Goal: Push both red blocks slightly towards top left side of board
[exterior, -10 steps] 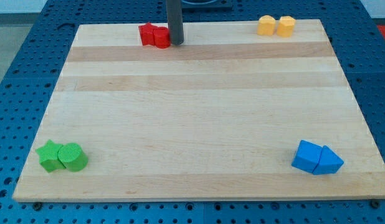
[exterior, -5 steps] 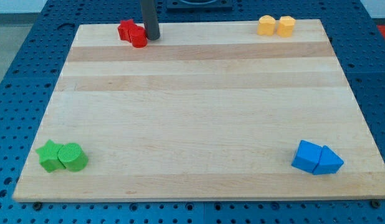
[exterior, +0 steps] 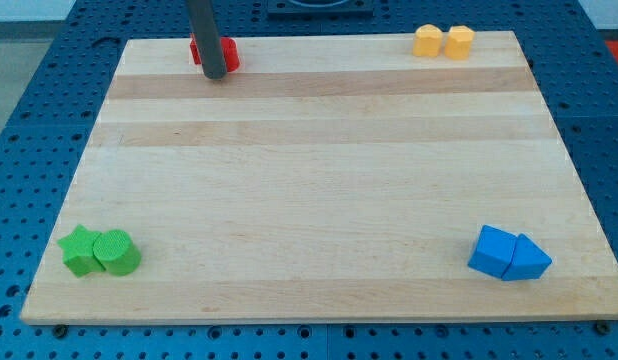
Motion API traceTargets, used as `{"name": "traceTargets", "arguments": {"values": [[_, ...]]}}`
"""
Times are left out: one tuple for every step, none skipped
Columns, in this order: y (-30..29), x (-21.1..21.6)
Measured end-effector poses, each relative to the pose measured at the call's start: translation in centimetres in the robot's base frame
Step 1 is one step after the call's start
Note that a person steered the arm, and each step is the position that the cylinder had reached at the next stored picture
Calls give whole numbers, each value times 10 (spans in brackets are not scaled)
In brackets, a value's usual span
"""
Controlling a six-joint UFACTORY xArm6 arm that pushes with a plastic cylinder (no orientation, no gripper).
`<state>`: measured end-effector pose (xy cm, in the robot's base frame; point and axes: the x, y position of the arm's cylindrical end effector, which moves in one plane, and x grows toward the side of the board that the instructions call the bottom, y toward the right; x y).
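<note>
My tip (exterior: 213, 74) stands on the board (exterior: 319, 180) near its top edge, left of centre, directly in front of the two red blocks (exterior: 228, 54). The rod carries no jaws, so there is nothing to open or close; it is a bare point of contact, and whether it touches the red pair at this instant cannot be confirmed, since the rod hides the place where they would meet. Red shows on both sides of the rod, a narrow strip to the view's left and a larger piece to the view's right; the shapes cannot be made out and the two cannot be told apart. They lie close against the board's top edge, short of the top left corner. In my judgement the blocks are light, rigid pieces that slide readily on the smooth wood and may rotate or separate if pressed off-centre; contact is best made on the lower right face of the pair, so that both travel together. The margin to the top edge is small, so overrun is a risk. Elsewhere, two yellow blocks (exterior: 442, 41) sit touching at the top right, a green star (exterior: 79, 249) and green cylinder (exterior: 117, 252) touching at the bottom left, and a blue cube (exterior: 494, 250) with a blue triangular block (exterior: 530, 260) touching at the bottom right, all well apart from the work.
</note>
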<state>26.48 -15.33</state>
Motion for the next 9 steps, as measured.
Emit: {"name": "traceTargets", "arguments": {"values": [[3, -5], [9, -7], [15, -5], [34, -4], [52, -6], [52, -18], [51, -30], [47, -35], [44, -35]]}}
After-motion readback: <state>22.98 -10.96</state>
